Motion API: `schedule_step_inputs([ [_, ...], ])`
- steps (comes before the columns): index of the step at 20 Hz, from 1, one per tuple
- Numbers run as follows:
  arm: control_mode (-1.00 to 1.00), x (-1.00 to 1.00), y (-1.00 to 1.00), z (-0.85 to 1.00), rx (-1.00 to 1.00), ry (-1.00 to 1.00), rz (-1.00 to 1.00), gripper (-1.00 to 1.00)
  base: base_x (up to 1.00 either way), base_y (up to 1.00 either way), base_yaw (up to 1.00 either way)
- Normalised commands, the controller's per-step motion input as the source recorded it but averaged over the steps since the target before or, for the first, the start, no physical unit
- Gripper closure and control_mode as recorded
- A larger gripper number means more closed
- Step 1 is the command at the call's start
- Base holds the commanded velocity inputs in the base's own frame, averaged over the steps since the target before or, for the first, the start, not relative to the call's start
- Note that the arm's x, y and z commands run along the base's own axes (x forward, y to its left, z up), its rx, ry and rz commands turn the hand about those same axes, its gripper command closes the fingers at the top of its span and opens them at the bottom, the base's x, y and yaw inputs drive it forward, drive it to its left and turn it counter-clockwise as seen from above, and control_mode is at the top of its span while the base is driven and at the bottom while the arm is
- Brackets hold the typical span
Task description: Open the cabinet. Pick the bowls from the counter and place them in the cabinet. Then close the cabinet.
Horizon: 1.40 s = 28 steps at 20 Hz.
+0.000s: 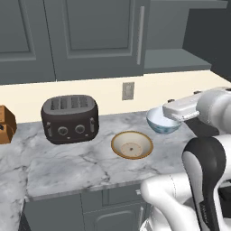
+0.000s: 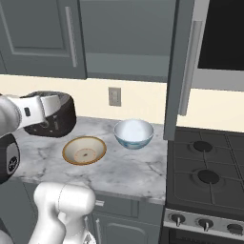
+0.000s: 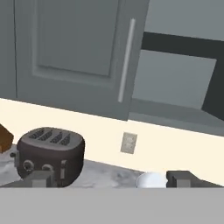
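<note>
The cabinet [image 1: 94,31] hangs above the counter [image 1: 81,162]. Its left door is shut and its right door [image 2: 183,66] stands swung out, baring the grey shelf [image 2: 128,64]. On the marble sits the cream bowl with a tan rim [image 1: 131,145] [image 2: 85,150]. The white bowl with a blue pattern [image 1: 159,124] [image 2: 134,133] is behind it to the right. My gripper [image 1: 168,113] [image 2: 53,107] hovers above the counter, facing the wall and partly covering the white bowl in the left base view. It is open, fingertips [image 3: 41,179] wide apart, nothing between them.
A dark toaster [image 1: 70,118] [image 3: 50,153] stands left of the bowls. A wall outlet [image 1: 128,90] is on the cream backsplash. A brown object [image 1: 5,125] sits at the counter's far left. A stove [image 2: 209,167] adjoins the counter on the right, below the open door.
</note>
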Motion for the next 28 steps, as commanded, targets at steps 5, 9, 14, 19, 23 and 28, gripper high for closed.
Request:
schedule_step_inputs([
  [5,-1.00,0.00,0.18,0.67,0.00,-0.40,0.05,-1.00,0.00,0.00,0.00],
  [9,-1.00,0.00,0.06,0.46,0.00,-0.37,-0.01,-1.00,0.00,0.00,0.00],
  [14,-1.00,0.00,-0.09,0.33,0.06,-0.07,-0.10,-1.00,0.00,0.00,0.00],
  [19,-1.00,0.10,-0.27,0.24,0.13,0.09,-0.06,-1.00,0.00,0.00,0.00],
  [23,-1.00,0.36,-0.11,0.08,0.13,0.16,0.00,-1.00,0.00,0.00,0.00],
  [28,-1.00,0.29,0.01,-0.03,0.09,0.04,0.02,-1.00,0.00,0.00,0.00],
])
